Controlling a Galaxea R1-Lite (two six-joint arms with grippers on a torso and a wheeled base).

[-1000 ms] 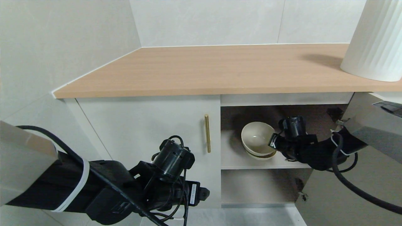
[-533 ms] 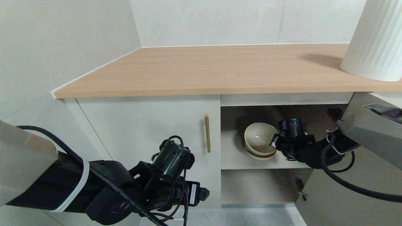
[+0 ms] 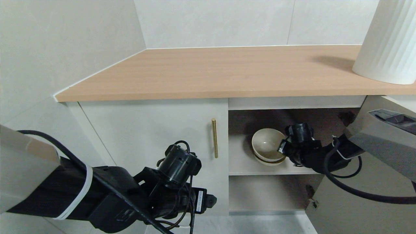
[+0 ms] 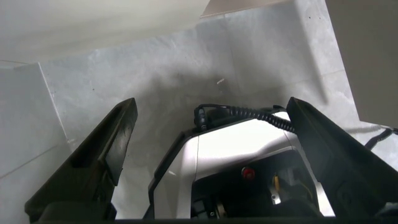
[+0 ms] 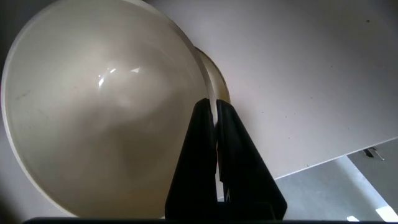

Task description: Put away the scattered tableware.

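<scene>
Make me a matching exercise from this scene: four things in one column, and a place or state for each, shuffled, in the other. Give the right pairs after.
Things
1. cream bowl
2. gold handle
3. white ribbed container
4. left gripper

Place or state
A. stands on the countertop
B. open, holding nothing
C. fixed to the closed cupboard door
D. rim pinched by the right gripper

Pairs: 1-D, 2-C, 3-A, 4-B
</scene>
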